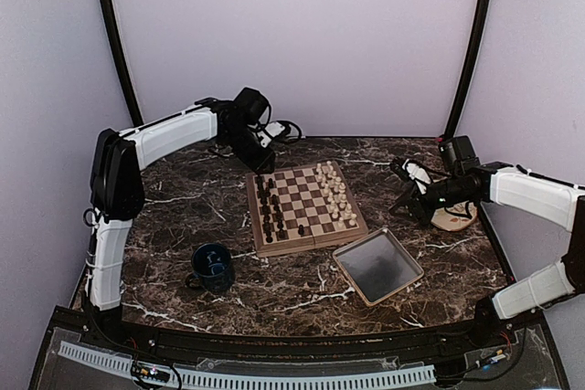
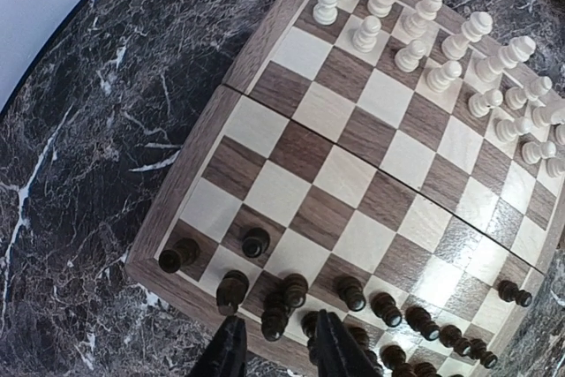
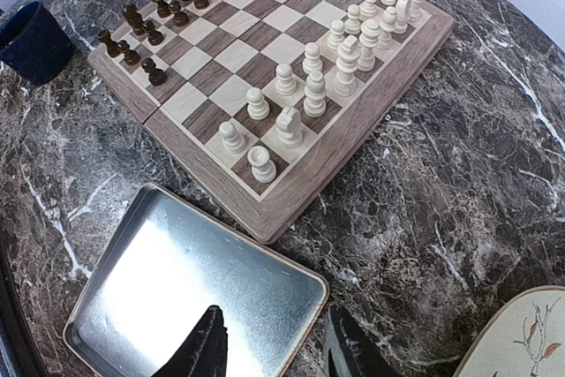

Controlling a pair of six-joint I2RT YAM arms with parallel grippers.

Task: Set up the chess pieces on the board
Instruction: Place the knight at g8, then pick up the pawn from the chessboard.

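Nearest, on the top view: blue mug at near left of the counter, grey tray at near right. The tray's far corner is just beside the board.

Right tool: fingers cut off by the frame's bottom edge, only two dark tips show. They stand apart with nothing between, over the tray's near part. Board lies beyond the tray from here, well apart from the tool. Plate clipped at the corner, its pattern hard to read.

Board sits mid-counter, turned slightly, one corner pointing toward the tray. Dark pieces stand in two lines along its left side, cream pieces in two lines along its right. Both run near to far, all upright as far as I can tell. One lone dark piece stands by the near edge, apart from its set.

Left tool: also cropped at the bottom. Tips apart and gripping nothing, just above the dark lines at the board's far left corner. Several dark pieces are partly hidden behind its right finger; I cannot tell their types.
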